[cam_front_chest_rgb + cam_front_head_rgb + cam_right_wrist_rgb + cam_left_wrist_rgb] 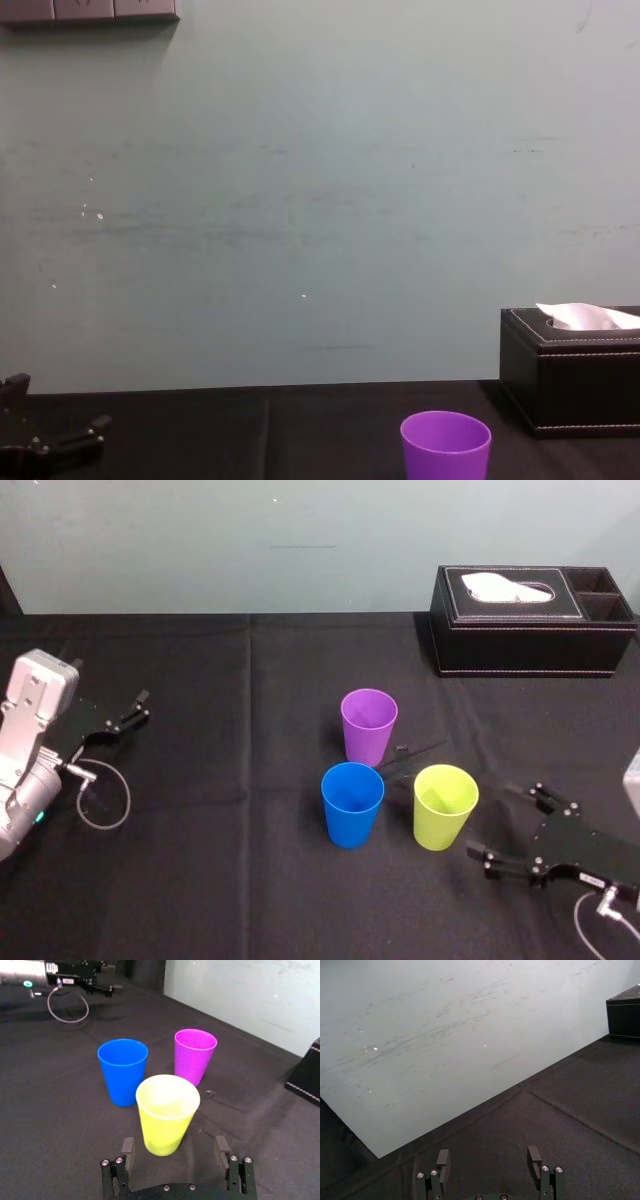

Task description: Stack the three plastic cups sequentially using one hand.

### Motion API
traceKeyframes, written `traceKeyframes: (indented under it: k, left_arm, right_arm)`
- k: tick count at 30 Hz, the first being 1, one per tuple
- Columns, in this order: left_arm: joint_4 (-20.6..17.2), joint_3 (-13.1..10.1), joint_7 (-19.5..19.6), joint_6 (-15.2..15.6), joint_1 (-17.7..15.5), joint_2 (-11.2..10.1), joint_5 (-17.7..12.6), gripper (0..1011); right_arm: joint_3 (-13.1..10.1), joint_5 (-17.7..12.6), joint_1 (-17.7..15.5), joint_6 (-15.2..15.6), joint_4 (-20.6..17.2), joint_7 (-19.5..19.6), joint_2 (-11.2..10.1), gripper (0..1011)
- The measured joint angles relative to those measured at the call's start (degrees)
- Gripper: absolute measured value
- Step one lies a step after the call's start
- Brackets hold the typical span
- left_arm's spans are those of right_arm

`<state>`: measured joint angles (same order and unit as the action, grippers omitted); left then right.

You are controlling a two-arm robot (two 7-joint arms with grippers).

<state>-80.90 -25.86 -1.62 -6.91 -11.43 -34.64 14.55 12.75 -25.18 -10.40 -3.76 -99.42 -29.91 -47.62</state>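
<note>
Right wrist view puts the right gripper [174,1142] nearest, low over the black table [200,880], its fingers spread wide and holding nothing. The yellow-green cup [166,1112] stands upright just ahead of that gap, which suggests this cup is lined up to be taken first. Beyond it stand the blue cup [123,1070] and the purple cup [194,1055], both mouth-up and apart from each other, so either could receive another. Farther back sits the tissue box [530,620], clear of the work. The left gripper [489,1152] lies parked far to the left, fingers apart and empty.
</note>
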Motion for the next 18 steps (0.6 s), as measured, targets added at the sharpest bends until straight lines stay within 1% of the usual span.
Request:
traceKeyframes:
  k: [3,4,7,14,18]
  left_arm:
    - [0.0,0.0,0.0,0.0,0.0,0.0,0.0,1011]
    - [0.0,0.0,0.0,0.0,0.0,0.0,0.0,1012]
    - [0.0,0.0,0.0,0.0,0.0,0.0,0.0,1011]
    - [0.0,0.0,0.0,0.0,0.0,0.0,0.0,1011]
    - [0.0,0.0,0.0,0.0,0.0,0.0,0.0,1011]
  right_arm:
    - [0.6,0.9,0.6,0.3,0.6,-0.4,0.9,1003]
    - [0.9,1.5,1.0,0.6,1.0,-0.7,1.5,1003]
    - [1.0,2.1,1.4,0.8,1.4,-0.9,2.2,1003]
    - [1.1,2.3,2.2,1.0,2.2,-1.8,3.4,1002]
    - [1.1,1.9,2.9,1.3,2.6,-2.4,4.3,1003]
